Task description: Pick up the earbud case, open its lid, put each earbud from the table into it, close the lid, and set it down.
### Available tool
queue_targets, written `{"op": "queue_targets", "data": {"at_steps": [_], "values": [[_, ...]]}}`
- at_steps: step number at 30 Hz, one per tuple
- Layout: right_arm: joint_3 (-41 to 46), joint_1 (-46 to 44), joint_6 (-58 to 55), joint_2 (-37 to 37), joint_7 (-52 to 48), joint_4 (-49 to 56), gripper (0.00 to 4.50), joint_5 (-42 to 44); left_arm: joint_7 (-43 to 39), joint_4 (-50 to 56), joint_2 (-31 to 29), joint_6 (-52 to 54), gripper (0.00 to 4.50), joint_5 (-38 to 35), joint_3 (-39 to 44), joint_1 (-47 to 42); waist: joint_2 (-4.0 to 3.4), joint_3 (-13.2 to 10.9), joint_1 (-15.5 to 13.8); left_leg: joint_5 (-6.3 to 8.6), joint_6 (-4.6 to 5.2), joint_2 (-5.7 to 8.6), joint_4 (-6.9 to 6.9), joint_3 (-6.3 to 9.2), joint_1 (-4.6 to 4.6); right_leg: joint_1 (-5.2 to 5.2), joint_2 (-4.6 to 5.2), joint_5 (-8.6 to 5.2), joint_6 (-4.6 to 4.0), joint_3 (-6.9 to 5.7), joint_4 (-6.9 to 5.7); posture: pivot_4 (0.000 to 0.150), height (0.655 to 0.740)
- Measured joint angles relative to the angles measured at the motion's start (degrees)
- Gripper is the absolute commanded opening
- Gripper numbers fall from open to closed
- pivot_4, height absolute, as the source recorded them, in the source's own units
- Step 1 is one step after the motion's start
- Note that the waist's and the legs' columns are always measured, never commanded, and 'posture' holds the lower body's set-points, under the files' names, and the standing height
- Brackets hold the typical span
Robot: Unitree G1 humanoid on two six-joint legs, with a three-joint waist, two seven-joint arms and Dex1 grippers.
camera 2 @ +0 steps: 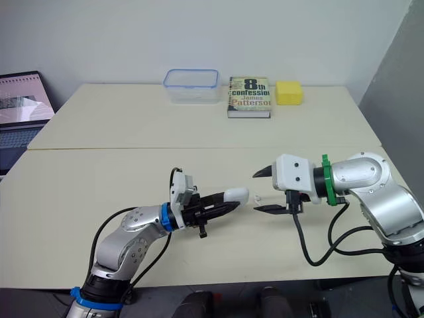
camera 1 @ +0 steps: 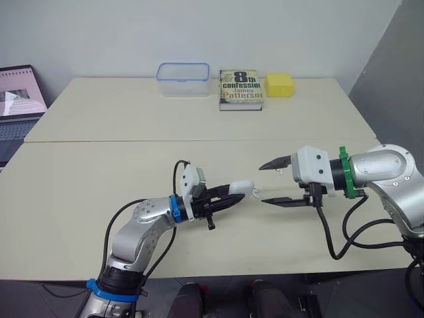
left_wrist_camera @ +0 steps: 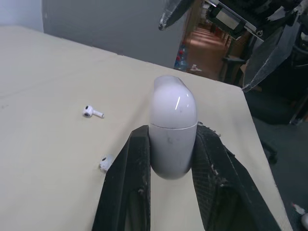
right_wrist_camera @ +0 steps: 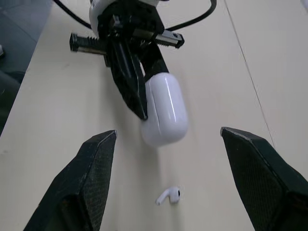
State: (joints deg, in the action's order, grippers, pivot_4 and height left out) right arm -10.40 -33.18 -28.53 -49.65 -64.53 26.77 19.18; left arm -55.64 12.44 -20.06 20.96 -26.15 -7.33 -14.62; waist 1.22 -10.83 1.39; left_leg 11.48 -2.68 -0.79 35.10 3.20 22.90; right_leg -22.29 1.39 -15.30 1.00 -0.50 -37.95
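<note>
My left gripper [camera 1: 233, 194] is shut on the lower half of the white earbud case [camera 1: 242, 187], holding it a little above the table [camera 1: 99, 172] with its rounded lid end pointing right. The lid [left_wrist_camera: 172, 103] is closed. My right gripper [camera 1: 263, 183] hangs open just right of the case, one finger above and one below the lid end, not touching it. One white earbud [left_wrist_camera: 92, 112] and a second earbud [left_wrist_camera: 107, 162] lie on the tabletop close to the case. An earbud [right_wrist_camera: 169, 196] shows on the table beneath the case.
Along the far edge stand a clear plastic container [camera 1: 183, 78], a paperback book [camera 1: 241, 89] and a yellow sponge [camera 1: 281, 84]. An open laptop [camera 1: 16, 99] sits at the far left. A seam [camera 1: 132, 140] runs across the table.
</note>
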Motion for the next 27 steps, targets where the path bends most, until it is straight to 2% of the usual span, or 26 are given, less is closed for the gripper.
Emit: {"op": "queue_targets", "data": {"at_steps": [10,27], "values": [[-5.0,-3.4,-0.2,3.9,2.1,-4.3,3.61,-5.1,-1.4,-0.9,-0.7,-3.9,0.79,1.3,-1.5,-0.8,0.00,0.0,0.0,0.00,0.00,-0.01,-0.01,0.00,0.00,-0.02,-0.01,0.00,0.00,-0.01,-0.01,0.150,0.7400],[-2.5,-6.3,-3.6,4.4,1.2,-5.1,3.61,-2.4,-2.7,-1.4,-2.1,-7.5,0.79,2.2,-3.5,0.3,0.00,0.0,0.0,0.00,0.00,-0.01,-0.01,0.02,0.00,-0.01,-0.01,0.00,-0.01,-0.02,-0.02,0.150,0.7400]]}}
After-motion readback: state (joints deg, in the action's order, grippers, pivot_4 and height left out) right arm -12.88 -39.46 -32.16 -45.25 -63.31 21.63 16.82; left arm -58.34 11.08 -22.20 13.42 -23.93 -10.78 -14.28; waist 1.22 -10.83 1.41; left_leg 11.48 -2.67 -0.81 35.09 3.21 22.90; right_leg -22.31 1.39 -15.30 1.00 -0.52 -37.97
